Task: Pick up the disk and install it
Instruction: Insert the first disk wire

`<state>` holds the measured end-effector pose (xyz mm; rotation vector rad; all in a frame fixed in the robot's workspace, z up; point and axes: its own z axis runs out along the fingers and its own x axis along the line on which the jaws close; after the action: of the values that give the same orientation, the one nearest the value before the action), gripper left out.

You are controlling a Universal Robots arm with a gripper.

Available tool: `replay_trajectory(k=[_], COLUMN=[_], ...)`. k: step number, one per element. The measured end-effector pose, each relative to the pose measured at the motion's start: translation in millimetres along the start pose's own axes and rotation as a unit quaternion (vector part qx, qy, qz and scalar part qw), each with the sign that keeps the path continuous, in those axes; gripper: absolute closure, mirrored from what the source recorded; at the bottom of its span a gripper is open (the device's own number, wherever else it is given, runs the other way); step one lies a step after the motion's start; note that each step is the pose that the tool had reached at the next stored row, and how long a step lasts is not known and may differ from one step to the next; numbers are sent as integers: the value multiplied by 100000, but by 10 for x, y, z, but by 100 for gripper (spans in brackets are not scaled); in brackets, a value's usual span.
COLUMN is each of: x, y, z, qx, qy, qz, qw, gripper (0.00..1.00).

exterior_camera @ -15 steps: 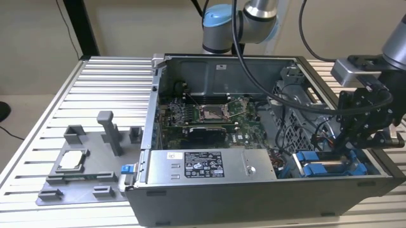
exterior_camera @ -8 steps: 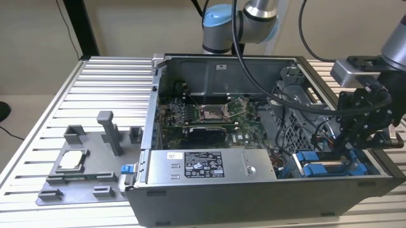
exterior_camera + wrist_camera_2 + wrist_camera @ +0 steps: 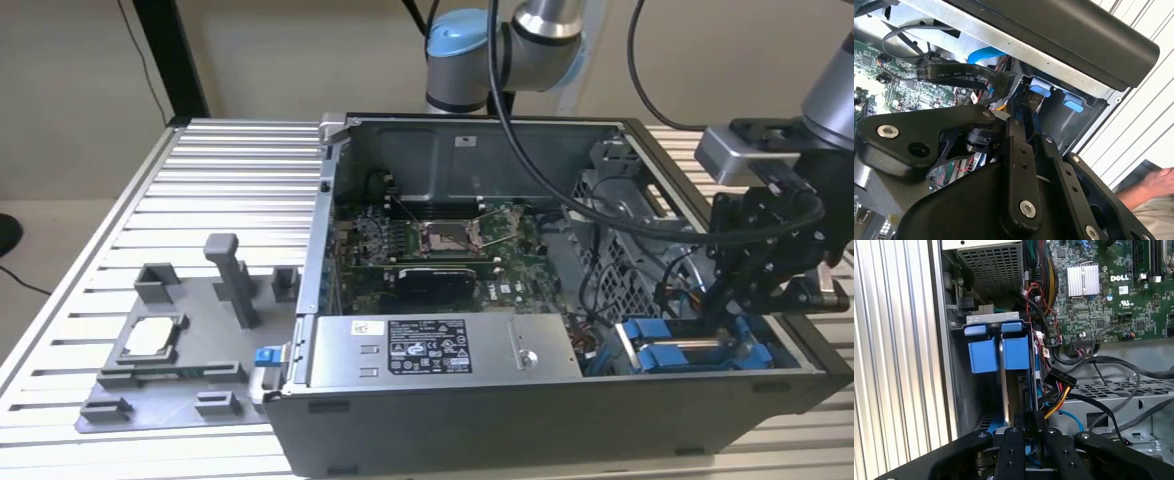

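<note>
Step in hand, as I judge it: seating disk [image 3: 1016, 354] edge-up in drive bay [image 3: 960, 390], at the exterior view's right of case [image 3: 534, 430]. Gripper [image 3: 1027, 416] is clamped on disk's edge.
To do well: keep disk parallel to bay wall, press straight, avoid cable bundle [image 3: 1059, 385].
Count, the exterior view's left to right: one fixture tray [image 3: 160, 405], one chip [image 3: 147, 338], one labelled grey box [image 3: 427, 350], two blue frames in bay, counting neighbour frame [image 3: 983, 354].

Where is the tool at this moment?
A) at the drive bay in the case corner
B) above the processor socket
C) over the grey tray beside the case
A: in the exterior view the tool reaches down into the drive bay at a corner of the computer case.
</note>
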<state>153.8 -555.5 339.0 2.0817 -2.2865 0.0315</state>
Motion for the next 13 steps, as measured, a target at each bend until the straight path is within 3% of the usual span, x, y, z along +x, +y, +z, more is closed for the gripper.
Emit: replay_trajectory(k=[13], x=[-2], y=[-1], z=[42], qx=[16], qy=[7], qz=[-311], qw=[100000], gripper=[100])
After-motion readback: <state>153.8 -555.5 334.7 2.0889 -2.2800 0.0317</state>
